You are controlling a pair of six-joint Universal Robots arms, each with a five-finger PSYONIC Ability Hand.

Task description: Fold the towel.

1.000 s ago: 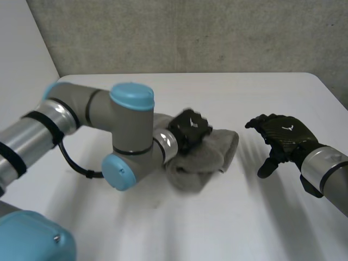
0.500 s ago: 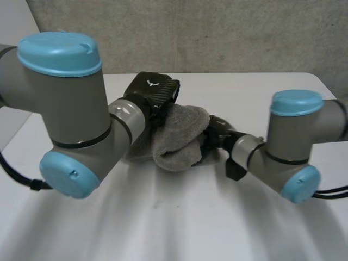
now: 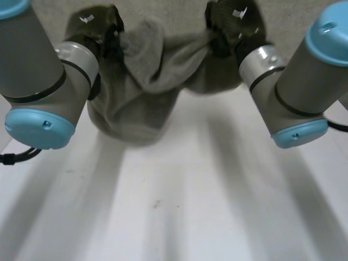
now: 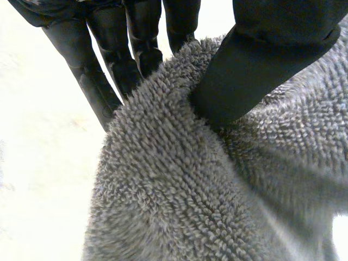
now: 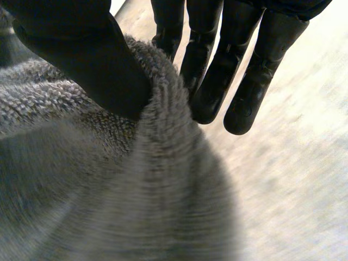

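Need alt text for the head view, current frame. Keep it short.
Two black robot hands grip a grey towel by its upper edge and hold it up, bunched and sagging, over a white table. The left hand is at one end and the right hand at the other.

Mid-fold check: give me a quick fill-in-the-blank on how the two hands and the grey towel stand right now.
1. The grey terry towel is gripped by ____ of the robot's hands at once.
2. The left hand pinches the cloth between its fingers and its ____.
3. The right hand is shut on the ____.
4. The smooth table under the arms is ____ in colour.

Missing words: both; thumb; towel; white.
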